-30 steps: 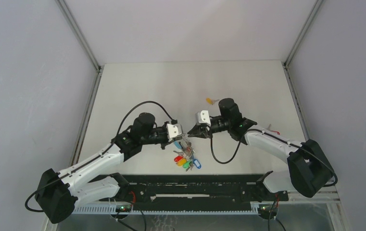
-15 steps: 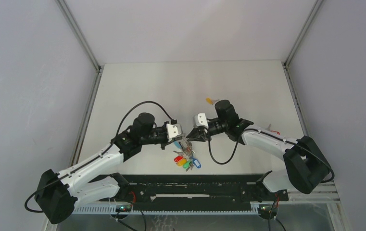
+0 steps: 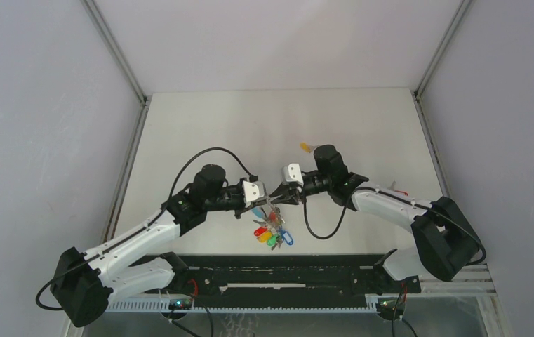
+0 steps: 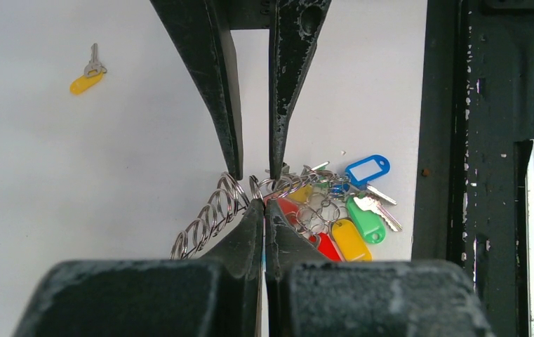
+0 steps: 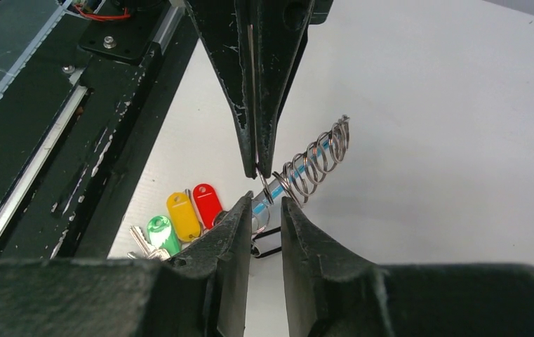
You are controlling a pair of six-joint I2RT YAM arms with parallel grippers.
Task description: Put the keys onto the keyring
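Grey wire keyring [image 4: 215, 207], coiled: my left fingers [image 4: 246, 232] clamp it, fully closed; my right fingers [image 5: 232, 232] stand slightly parted, straddling it.

Above the table [image 3: 201, 126], the keyring [image 3: 271, 208] hangs near centre, its tagged keys [image 3: 274, 237] fanned toward 6 o'clock. The left gripper [image 3: 267, 202] sits at its 9 o'clock, the right gripper [image 3: 276, 201] at 3. 1 loose key [image 3: 309, 147] lies at 1 o'clock, well apart.
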